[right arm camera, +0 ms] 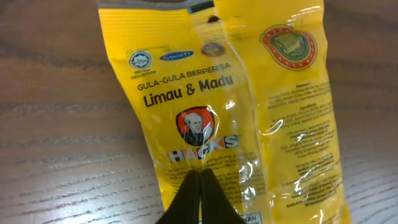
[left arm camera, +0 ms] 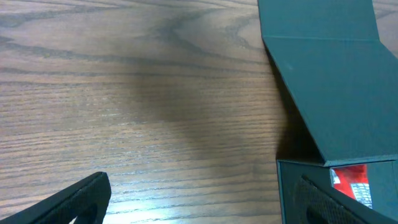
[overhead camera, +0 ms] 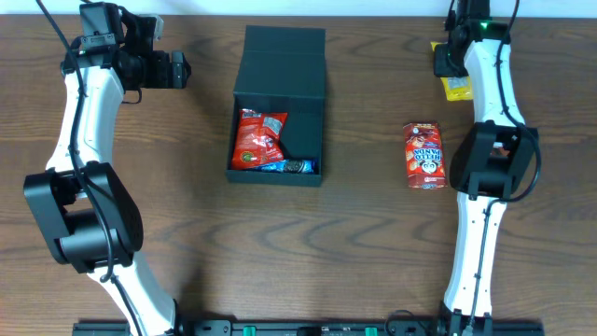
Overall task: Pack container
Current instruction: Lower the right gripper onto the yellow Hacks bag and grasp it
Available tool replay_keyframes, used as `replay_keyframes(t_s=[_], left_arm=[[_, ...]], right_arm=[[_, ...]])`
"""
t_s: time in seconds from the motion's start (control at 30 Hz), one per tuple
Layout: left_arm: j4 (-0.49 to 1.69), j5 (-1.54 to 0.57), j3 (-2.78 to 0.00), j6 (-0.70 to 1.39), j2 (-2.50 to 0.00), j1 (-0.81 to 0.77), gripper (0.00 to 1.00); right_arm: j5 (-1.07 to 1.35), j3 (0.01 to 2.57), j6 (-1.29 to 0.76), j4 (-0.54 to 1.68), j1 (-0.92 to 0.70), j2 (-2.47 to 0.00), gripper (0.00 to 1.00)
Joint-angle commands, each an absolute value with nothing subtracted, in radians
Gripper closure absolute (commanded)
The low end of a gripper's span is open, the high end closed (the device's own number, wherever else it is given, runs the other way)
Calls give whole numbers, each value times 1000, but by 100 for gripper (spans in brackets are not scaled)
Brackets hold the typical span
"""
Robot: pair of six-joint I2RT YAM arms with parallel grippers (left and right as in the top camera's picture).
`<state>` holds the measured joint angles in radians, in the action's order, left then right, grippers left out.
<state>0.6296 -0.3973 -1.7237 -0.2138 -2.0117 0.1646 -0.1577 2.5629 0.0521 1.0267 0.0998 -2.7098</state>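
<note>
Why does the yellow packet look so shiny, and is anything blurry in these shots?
Right wrist view: light glares off the yellow packet's glossy film, while the right gripper up close is a dark blur. Left wrist view: both left fingers are out of focus, and a soft shadow lies on the table. Overhead view: even light, sharp throughout.

Wooden table (overhead camera: 187, 205): black container (overhead camera: 280, 65) centre, open; red snack packet (overhead camera: 424, 156) right; yellow candy packet (right arm camera: 186, 93) far right.
</note>
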Motion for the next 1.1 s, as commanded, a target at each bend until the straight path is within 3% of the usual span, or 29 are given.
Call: replay_keyframes(t_s=[0.0,0.1,0.13,0.17,0.23,0.33,0.47,0.73,0.8,1.03,1.07], left_arm=[[636,-411,-1718,-221,-2022,170,5],[636,-411,-1718,-221,-2022,170,5],[636,-411,-1718,-221,-2022,170,5],[636,-411,-1718,-221,-2022,170,5],[636,-411,-1718,-221,-2022,170,5],[635,-411,-1718,-221,-2022,170,5],[635,-411,-1718,-221,-2022,170,5],[635,-411,-1718,-221,-2022,170,5],[635,-411,-1718,-221,-2022,170,5],[635,-412,-1718,-220,-2022,170,5],[635,-412,-1718,-220,-2022,170,5]], right_arm=[[-163,2556,22,1029,106,-2746,99],[-150,2559,15,1029,102,-2743,98],[-150,2563,16,1035,99,-2741,85],[-150,2571,16,1046,96,-2737,64],[-152,2585,16,1060,90,-2726,39],[-154,2585,17,1055,90,-2718,34],[-154,2568,16,1056,104,-2730,36],[-154,2485,15,1043,111,-2735,55],[-154,2460,15,1043,111,-2735,61],[-153,2444,6,1047,110,-2734,98],[-153,2444,-3,1048,110,-2734,99]])
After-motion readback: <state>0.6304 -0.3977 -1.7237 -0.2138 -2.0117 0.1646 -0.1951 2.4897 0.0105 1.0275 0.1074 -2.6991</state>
